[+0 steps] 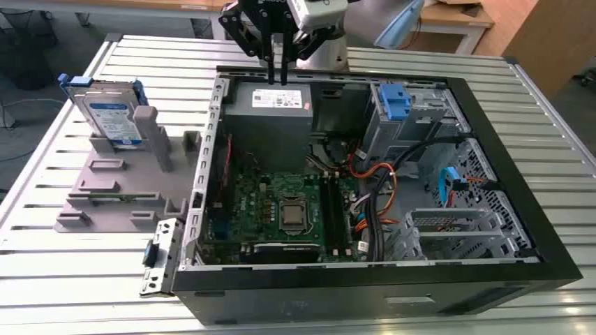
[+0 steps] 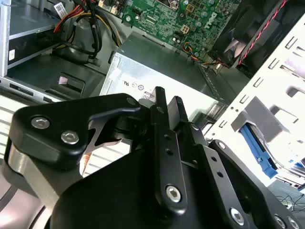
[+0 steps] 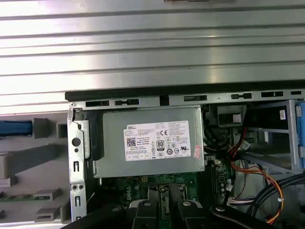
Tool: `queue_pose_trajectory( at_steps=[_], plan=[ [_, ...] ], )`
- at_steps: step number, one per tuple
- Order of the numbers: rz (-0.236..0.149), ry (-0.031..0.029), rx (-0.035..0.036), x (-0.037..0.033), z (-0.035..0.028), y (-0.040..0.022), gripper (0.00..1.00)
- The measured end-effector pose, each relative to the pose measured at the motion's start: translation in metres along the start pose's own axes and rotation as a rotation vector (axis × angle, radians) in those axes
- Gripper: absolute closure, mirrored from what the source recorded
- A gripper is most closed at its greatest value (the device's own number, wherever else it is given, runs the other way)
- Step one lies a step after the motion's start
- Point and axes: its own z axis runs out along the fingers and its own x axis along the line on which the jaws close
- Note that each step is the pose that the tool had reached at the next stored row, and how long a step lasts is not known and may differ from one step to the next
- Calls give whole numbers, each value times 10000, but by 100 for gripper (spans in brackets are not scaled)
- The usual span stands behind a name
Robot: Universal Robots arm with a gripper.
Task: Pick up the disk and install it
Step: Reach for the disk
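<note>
The disk (image 1: 105, 115) stands upright on edge in the grey holder (image 1: 112, 188) on the slatted table (image 1: 56, 279), at the exterior view's left, well apart from the open computer case (image 1: 484, 118). It is untouched. The gripper (image 1: 278, 78) hangs over the case's grey power supply box (image 1: 275, 105), its fingers drawn together on nothing. As I see it, a good pick needs the fingers spread wide first, then a square, straight descent onto the disk's top edge.

The disk (image 1: 107, 117), a silver hard drive with white-and-blue label and blue side rails, is standing upright in a grey holder (image 1: 112, 190) at the exterior view's left.
</note>
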Motion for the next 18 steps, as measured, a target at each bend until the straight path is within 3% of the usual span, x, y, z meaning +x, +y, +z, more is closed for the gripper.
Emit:
queue_pose_trajectory(
  at_steps=[18],
  plan=[
    [0,-2,0,40,1,-3,76]
  ],
)
